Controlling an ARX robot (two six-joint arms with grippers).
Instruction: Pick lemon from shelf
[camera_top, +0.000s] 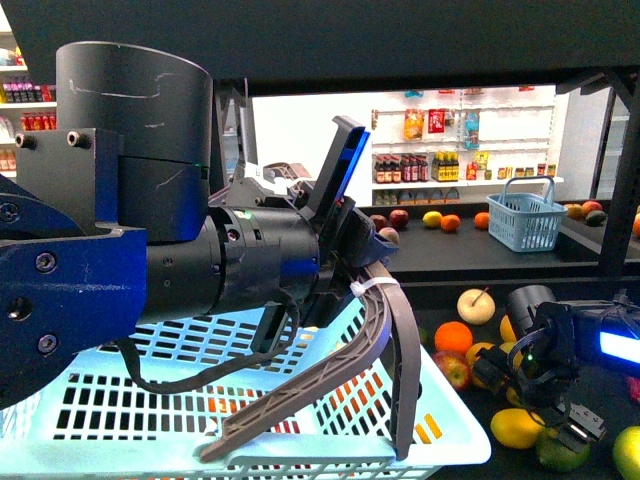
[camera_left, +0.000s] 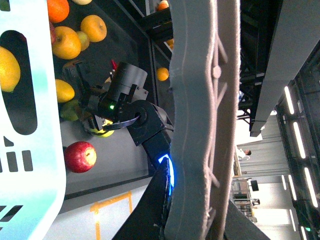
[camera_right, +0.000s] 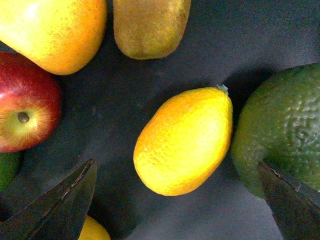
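A yellow lemon (camera_right: 185, 140) lies on the dark tray of the black shelf (camera_right: 150, 90), between the spread fingers of my right gripper (camera_right: 175, 200), which is open and empty just above it. In the front view the right gripper (camera_top: 575, 425) hangs over the lower tier (camera_top: 470, 405) at the lower right, beside a lemon (camera_top: 517, 428). My left gripper (camera_top: 300, 445) is shut and empty, held over a light blue basket (camera_top: 100, 420). Its closed grey fingers (camera_left: 200, 125) fill the left wrist view.
Around the lemon lie a green avocado (camera_right: 280, 135), a red apple (camera_right: 25, 105), a yellow-orange fruit (camera_right: 55, 30) and a brownish fruit (camera_right: 150, 25). A small blue basket (camera_top: 527, 220) and more fruit sit on the upper tier (camera_top: 480, 265). White shelves of bottles stand behind.
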